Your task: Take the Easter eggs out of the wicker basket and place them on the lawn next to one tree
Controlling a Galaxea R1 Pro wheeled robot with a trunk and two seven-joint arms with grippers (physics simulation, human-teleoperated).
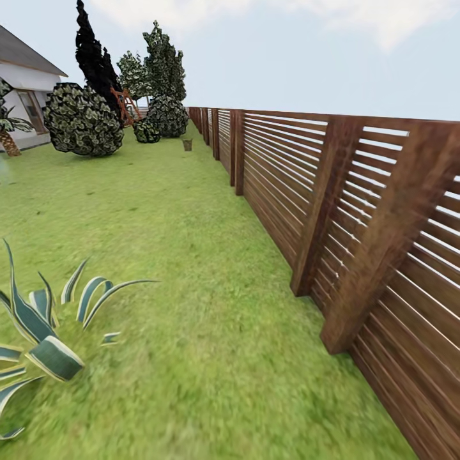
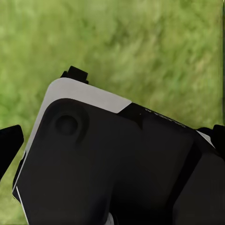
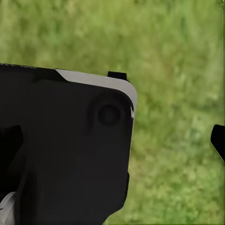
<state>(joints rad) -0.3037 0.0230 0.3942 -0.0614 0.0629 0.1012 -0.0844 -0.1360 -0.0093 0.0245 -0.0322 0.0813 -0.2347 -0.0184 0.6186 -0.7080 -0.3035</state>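
The lawn stretches ahead through the garden beside a brown slat fence. Far down it, close to the fence, stands a small tan-brown object, too small to tell whether it is the wicker basket. The Easter eggs are out of view. Tall dark trees rise at the far end. In the left wrist view my left gripper is open over grass, its black fingertips at the picture's edges, with my own black and white body behind. My right gripper is likewise open and holds nothing.
A spiky striped agave grows close by at the near left. Round leafy bushes and a palm stand by a white house at the far left. The fence runs along the whole right side.
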